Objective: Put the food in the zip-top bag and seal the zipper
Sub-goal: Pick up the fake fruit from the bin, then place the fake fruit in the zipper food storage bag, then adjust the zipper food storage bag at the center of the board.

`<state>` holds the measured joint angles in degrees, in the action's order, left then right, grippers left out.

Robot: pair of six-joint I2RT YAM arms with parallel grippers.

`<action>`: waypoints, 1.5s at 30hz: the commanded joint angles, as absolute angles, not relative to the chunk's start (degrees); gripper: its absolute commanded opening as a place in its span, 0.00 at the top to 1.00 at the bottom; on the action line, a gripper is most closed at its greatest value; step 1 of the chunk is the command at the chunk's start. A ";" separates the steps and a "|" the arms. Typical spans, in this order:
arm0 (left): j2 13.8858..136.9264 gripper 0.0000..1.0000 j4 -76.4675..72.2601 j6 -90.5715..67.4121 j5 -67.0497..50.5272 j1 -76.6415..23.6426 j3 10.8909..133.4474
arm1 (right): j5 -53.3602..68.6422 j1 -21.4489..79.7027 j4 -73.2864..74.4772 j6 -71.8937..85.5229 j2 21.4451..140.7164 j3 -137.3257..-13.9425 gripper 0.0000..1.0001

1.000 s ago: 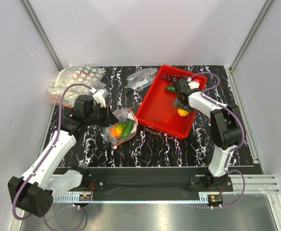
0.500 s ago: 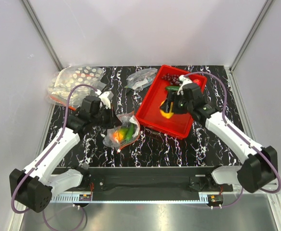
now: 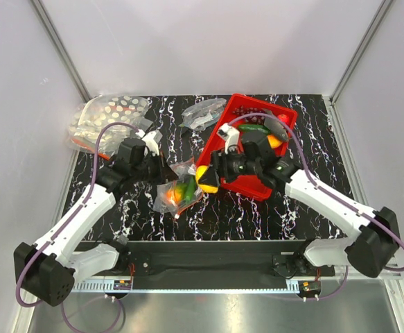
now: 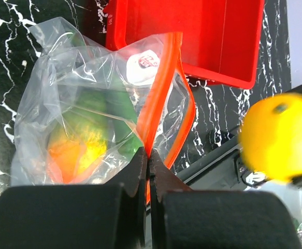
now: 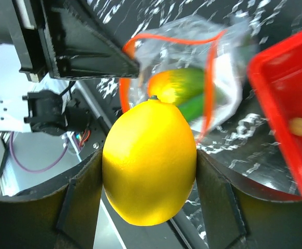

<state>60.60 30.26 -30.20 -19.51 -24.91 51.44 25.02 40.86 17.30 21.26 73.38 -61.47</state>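
Left gripper (image 4: 148,155): jaws pinched fully together on the zipper (image 4: 163,88), taking one lip of the orange strip right at the fingertips. The zip-top bag (image 4: 78,98) hangs forward from that pinch. The far lip bows away, so the mouth is a narrow lens, not a round hole.

Already in the bag, ahead of the left fingertips: mango (image 4: 75,148) and something green, probably a cucumber (image 4: 112,111).

Right gripper (image 5: 151,176): jaws wide apart, clamped across the belly of a lemon (image 5: 149,155). The bag mouth is just past the lemon's nose. The red tray (image 4: 233,46) is off to one side of it and beyond the bag from the left gripper.

Handling, my read:
- The lemon looks like hard, glossy plastic, likely light and slick. Gripping across the widest part is right. Any closer to either end and it could squirt out.
- The bag is thin, limp film with no shape of its own. The zipper strip is the only stiff part, so that's the place to hold it.
- With only one lip held, the lemon could catch the free lip and shove the whole bag instead of going in. It should enter close to the pinched lip.
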 commanded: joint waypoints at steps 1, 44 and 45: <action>60.38 1.00 25.84 -32.43 -21.62 -25.14 50.89 | 24.97 44.73 12.48 23.46 77.07 -63.63 0.67; 58.62 1.00 26.19 -31.20 -25.31 -25.14 50.18 | 3.95 50.98 15.38 32.43 84.82 -58.97 0.79; 58.36 1.00 26.45 -31.29 -25.40 -25.14 50.36 | 4.13 50.98 15.82 31.91 84.38 -59.50 0.83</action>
